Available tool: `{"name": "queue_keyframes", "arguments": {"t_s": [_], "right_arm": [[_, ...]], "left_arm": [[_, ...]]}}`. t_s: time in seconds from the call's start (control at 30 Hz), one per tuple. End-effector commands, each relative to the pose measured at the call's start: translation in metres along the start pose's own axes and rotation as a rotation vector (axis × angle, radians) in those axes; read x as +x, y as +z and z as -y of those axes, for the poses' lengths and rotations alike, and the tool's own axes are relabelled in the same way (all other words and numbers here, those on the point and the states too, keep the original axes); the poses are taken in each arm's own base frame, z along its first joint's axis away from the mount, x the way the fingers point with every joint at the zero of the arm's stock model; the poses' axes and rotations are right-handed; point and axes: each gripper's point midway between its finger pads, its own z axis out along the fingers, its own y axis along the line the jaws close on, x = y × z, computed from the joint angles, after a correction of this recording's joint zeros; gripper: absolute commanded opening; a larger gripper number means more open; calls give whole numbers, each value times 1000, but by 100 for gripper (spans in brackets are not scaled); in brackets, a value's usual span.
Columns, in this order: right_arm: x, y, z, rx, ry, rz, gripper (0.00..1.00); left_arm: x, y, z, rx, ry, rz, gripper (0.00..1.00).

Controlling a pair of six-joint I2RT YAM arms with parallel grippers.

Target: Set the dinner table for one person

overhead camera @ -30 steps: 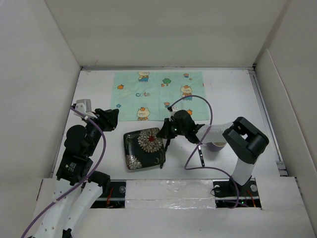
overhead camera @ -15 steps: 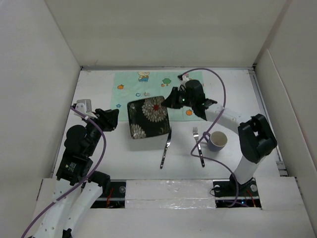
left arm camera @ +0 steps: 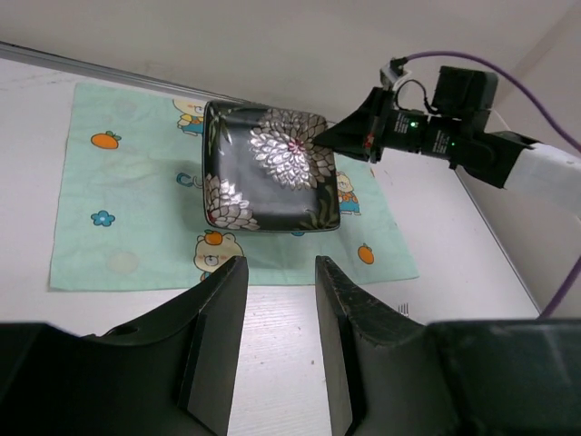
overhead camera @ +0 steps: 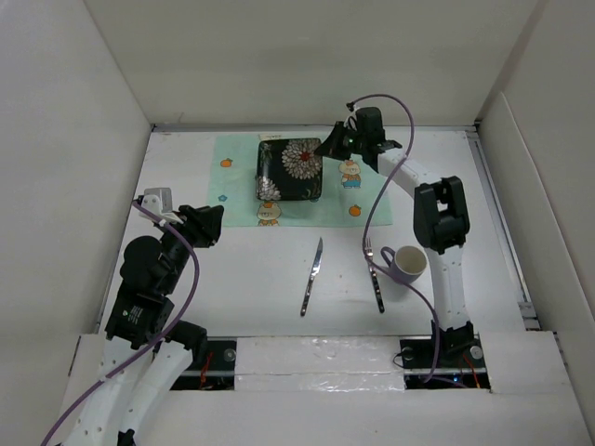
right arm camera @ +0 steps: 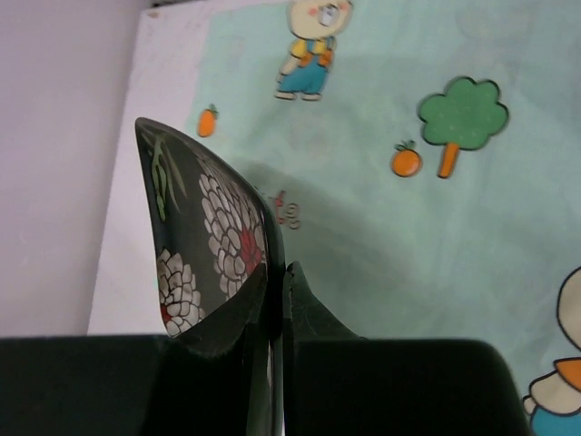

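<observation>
A square black plate with white flowers (overhead camera: pixel 289 169) is held over the mint-green cartoon mat (overhead camera: pixel 240 177) at the back of the white dinner table (overhead camera: pixel 242 279). My right gripper (overhead camera: pixel 327 149) is shut on the plate's right rim; in the right wrist view the plate (right arm camera: pixel 204 236) stands edge-on between the fingers (right arm camera: pixel 277 282). The plate also shows in the left wrist view (left arm camera: pixel 268 168). My left gripper (overhead camera: pixel 206 223) is open and empty at the left, its fingers (left arm camera: pixel 218 318) above bare tabletop. A knife (overhead camera: pixel 311 276), a fork (overhead camera: pixel 374 274) and a mug (overhead camera: pixel 407 264) lie in front.
White walls enclose the table on the left, back and right. The right arm (overhead camera: pixel 437 214) stretches from the front right to the back, its purple cable (overhead camera: pixel 376 209) looping over the fork and mug. The left arm's cable (overhead camera: pixel 186 269) hangs at the left.
My right gripper has carried the plate from the front middle of the table backwards onto the mat area. The knife, fork and mug have not moved. The left arm has not moved.
</observation>
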Motion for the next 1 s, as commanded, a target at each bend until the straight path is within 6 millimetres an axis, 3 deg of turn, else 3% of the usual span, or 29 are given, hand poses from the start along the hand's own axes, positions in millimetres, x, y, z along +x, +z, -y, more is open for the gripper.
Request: {"name": "queue_keyframes", "arguments": {"t_s": [0.0,0.1,0.13,0.17,0.37,0.6,0.63,0.97], "right_arm": [[-34,-17,-48,-161,13,9,0],[-33,-8,-37,-159,34,-12,0],[-40,-8,-42,-169,20,-4,0],[-30,0,-30,-146,42,-35,0],[-28,12,-7,-96,58,-43,0],[-33,23,-8,-130,92,-22,0],[-25,27,1,-113,108,-43,0],[-18,42,19,-82,125,-59,0]], "left_arm": [[-5,1,3,19,13,23,33],[-7,1,4,23,14,28,33],[-6,2,4,22,13,25,33],[-6,2,4,21,13,24,33],[-6,1,4,21,13,24,33],[-3,4,2,15,13,14,33],[-3,4,3,17,13,14,33],[-1,5,1,11,15,5,33]]}}
